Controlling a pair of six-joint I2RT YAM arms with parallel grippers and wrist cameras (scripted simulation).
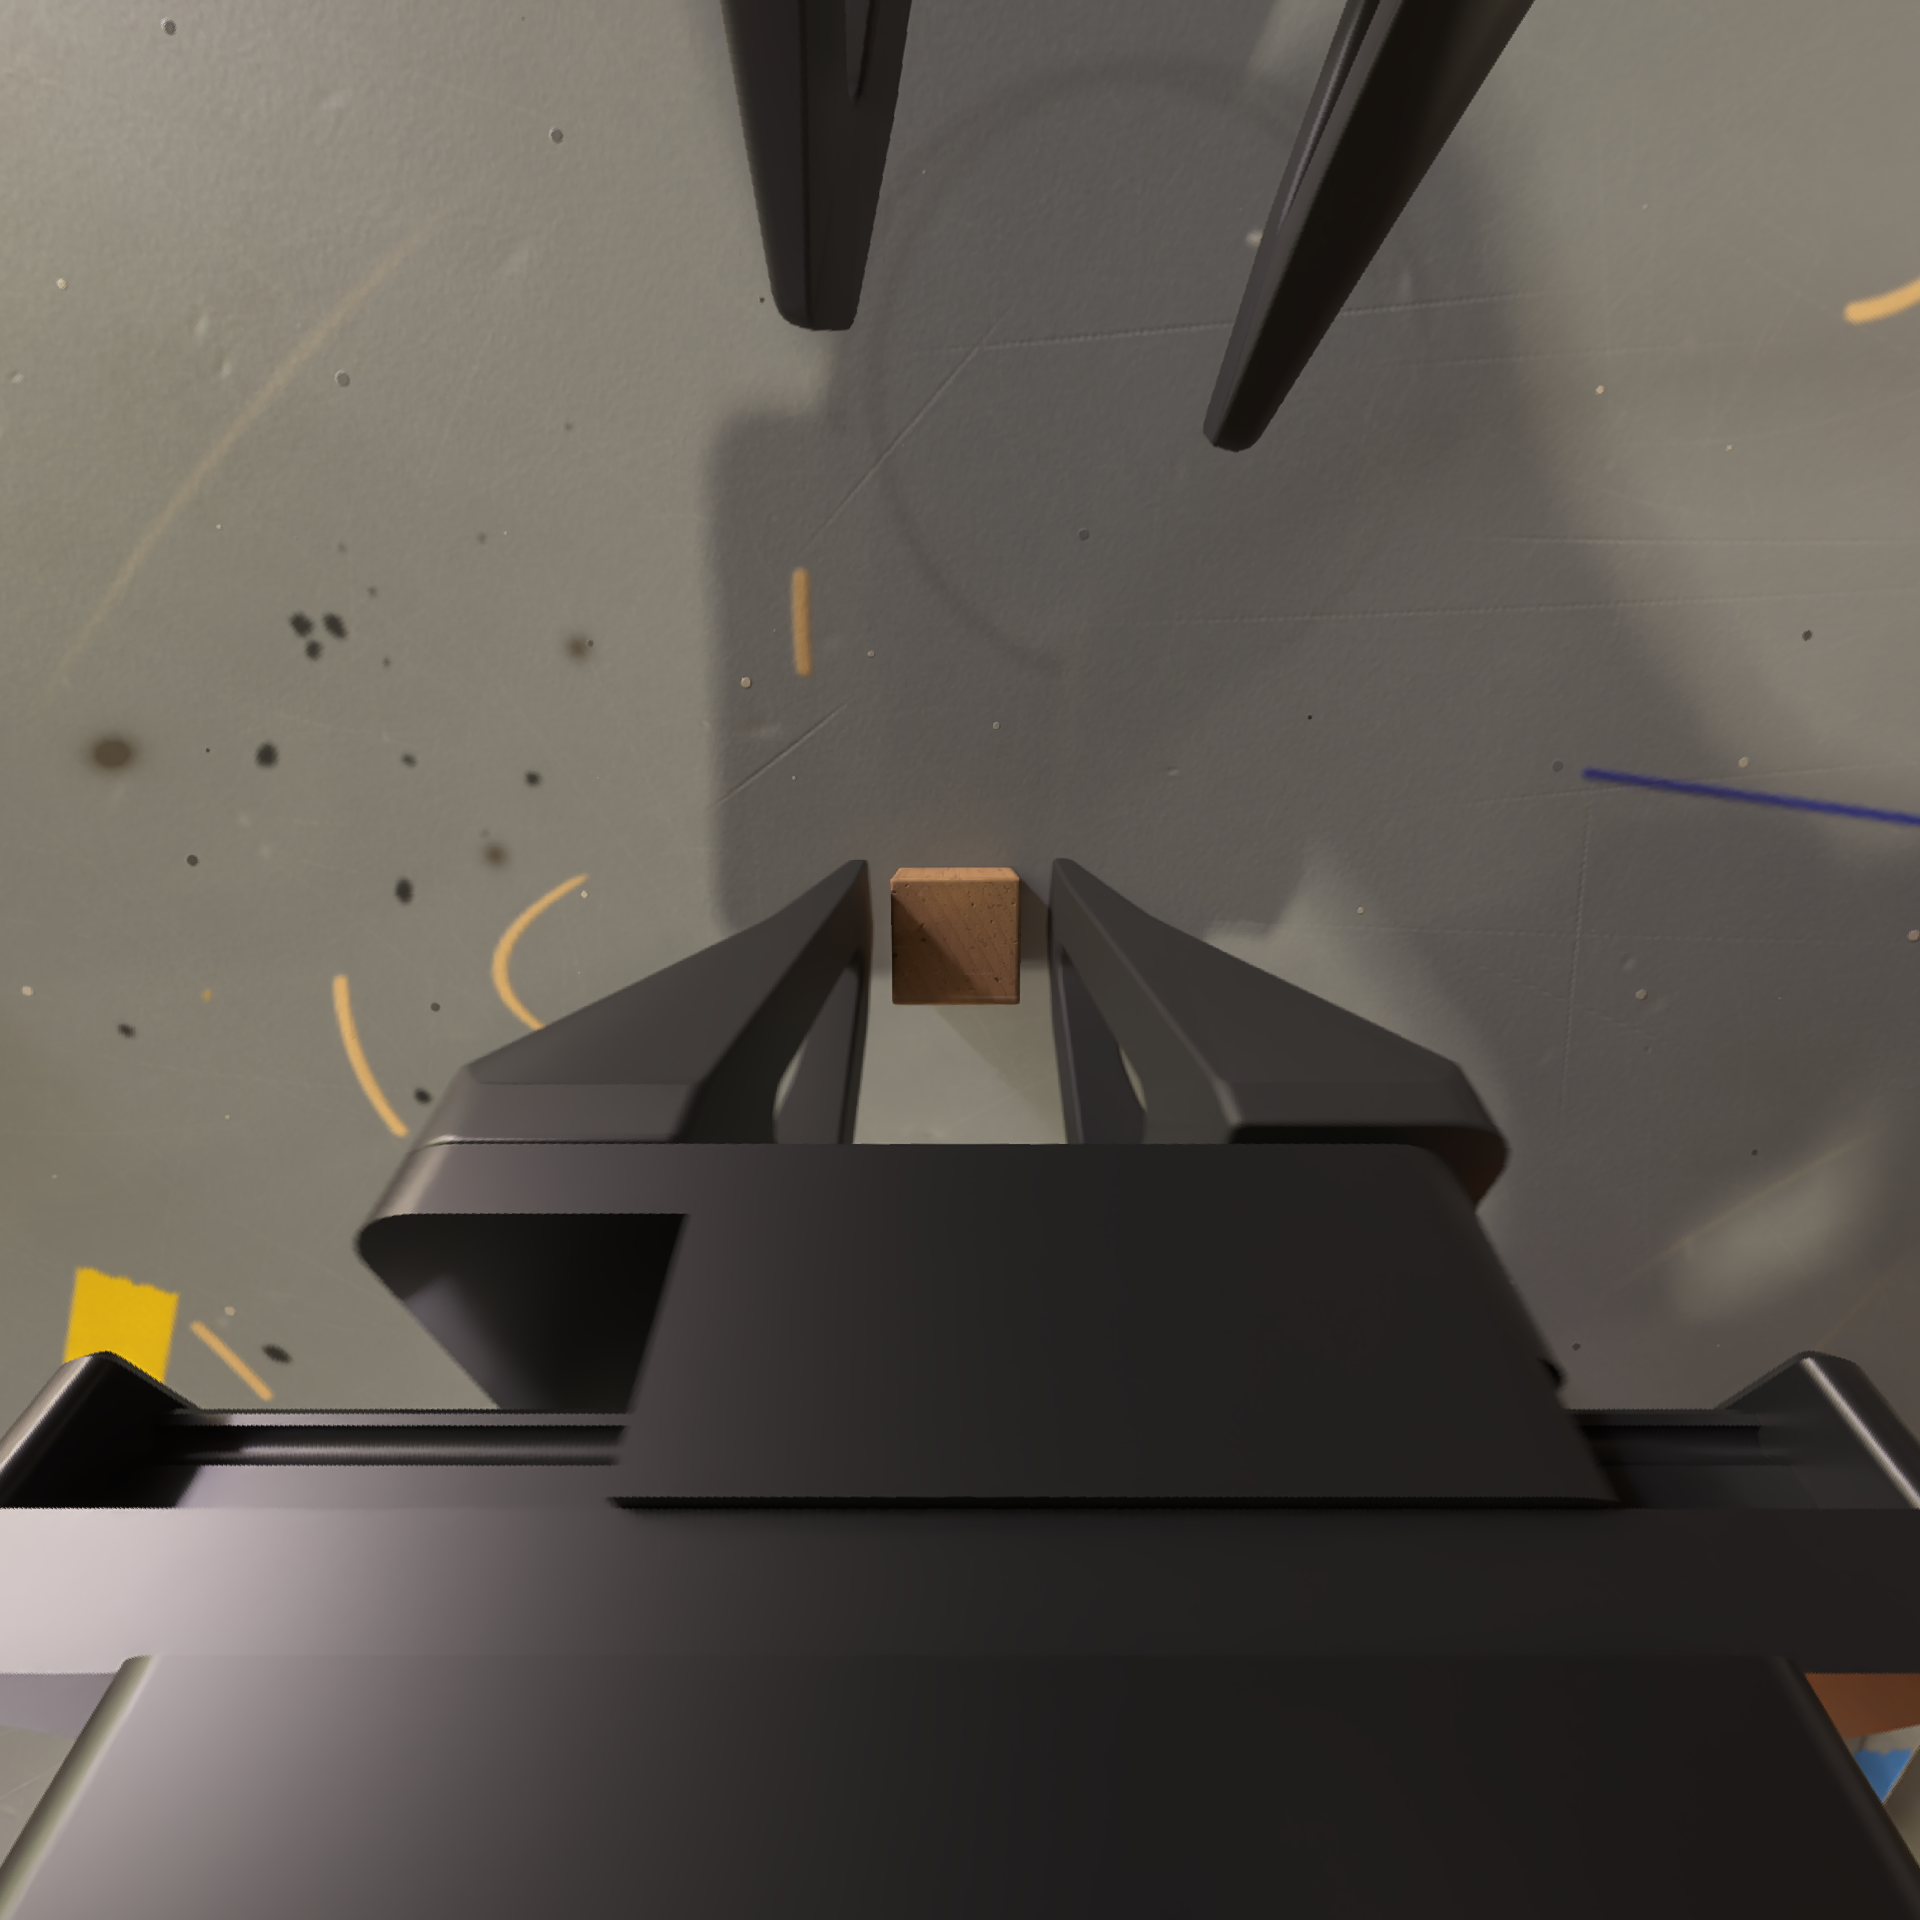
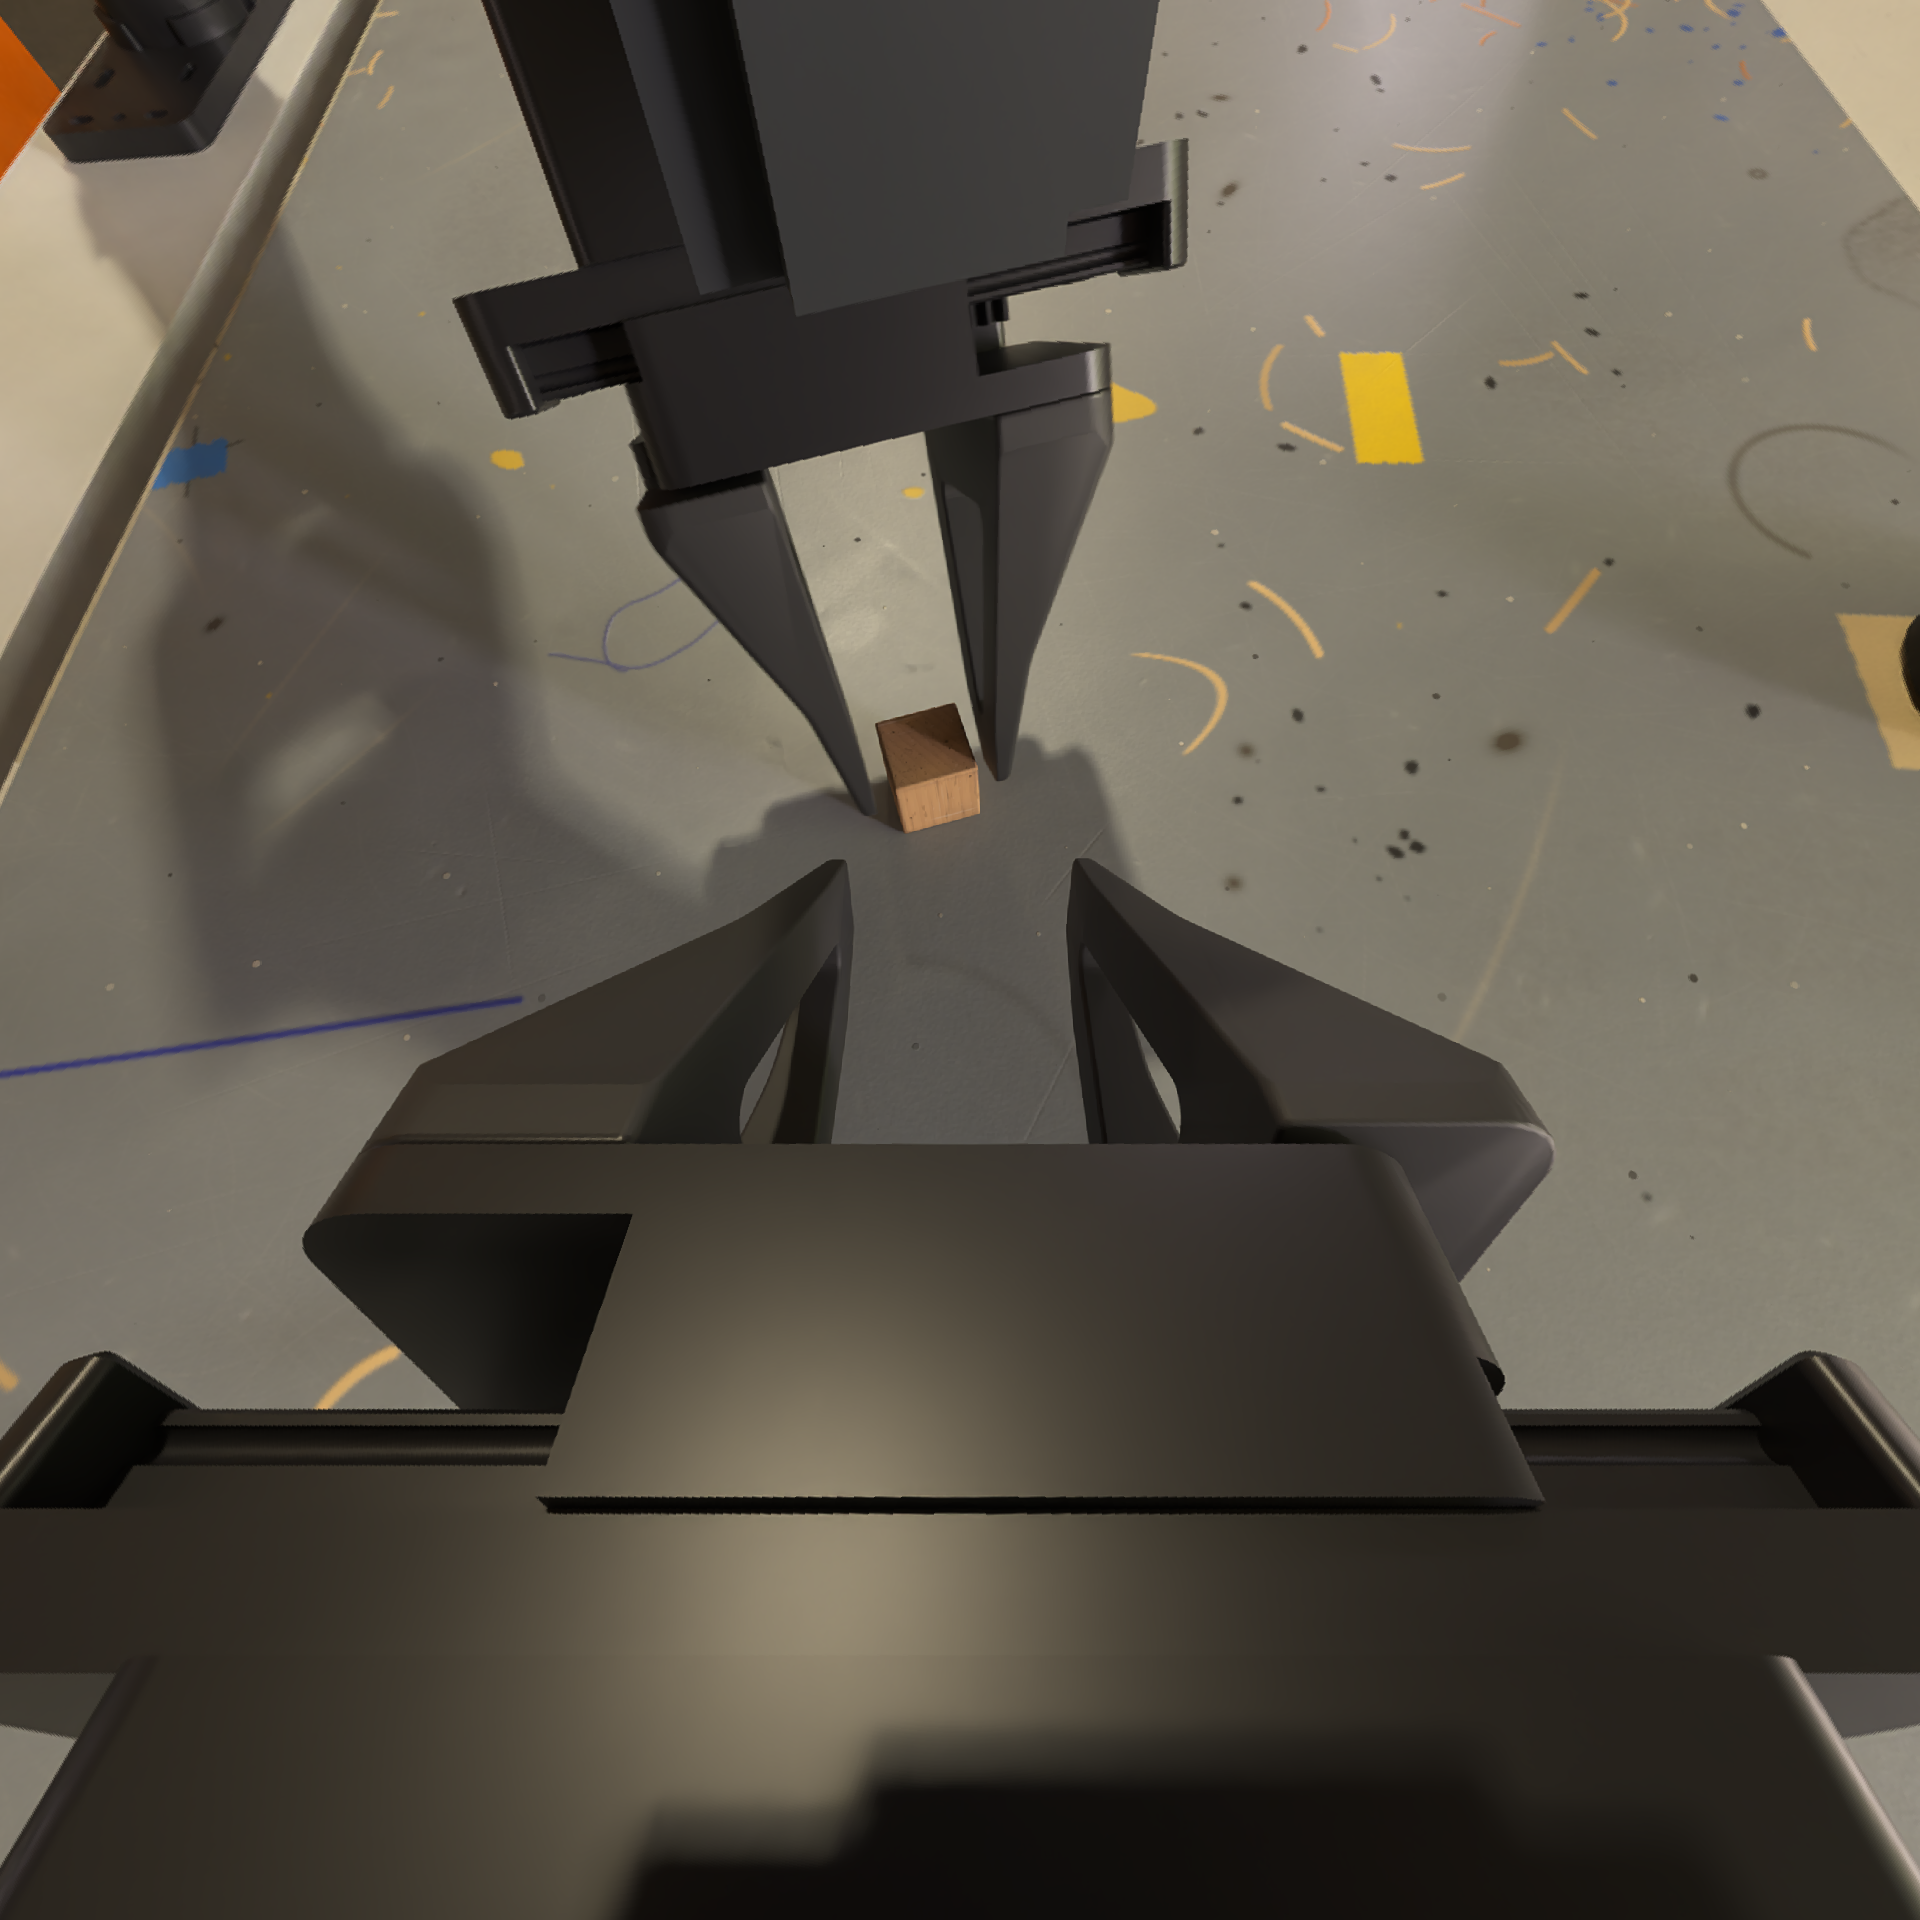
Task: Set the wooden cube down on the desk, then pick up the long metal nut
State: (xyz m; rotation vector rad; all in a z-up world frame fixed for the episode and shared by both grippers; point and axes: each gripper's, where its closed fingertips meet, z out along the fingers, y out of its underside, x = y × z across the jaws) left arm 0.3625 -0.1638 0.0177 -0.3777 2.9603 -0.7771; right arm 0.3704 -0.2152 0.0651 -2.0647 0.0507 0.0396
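Both jaws apart: left gripper (image 1: pixel 958 868) straddles wooden cube (image 1: pixel 955 937) on desk (image 1: pixel 416 416); right gripper (image 2: pixel 958 868) empty

Left wrist view: right claw (image 1: pixel 1023 390) cut off by top edge, only two finger ends visible. Yellow tape patch (image 1: pixel 123 1317) partly hidden behind left claw's body; brown and blue bits (image 1: pixel 1875 1730) at lower right mostly hidden, kind unclear.
Right wrist view: black base (image 2: pixel 135 99) at top left cropped by edge, orange shape (image 2: pixel 19 94) beside it cropped. Dark object (image 2: pixel 1910 670) at right edge cut off, unidentifiable. Wooden cube (image 2: pixel 928 769) underside contact with table (image 2: pixel 1455 935) not certain.
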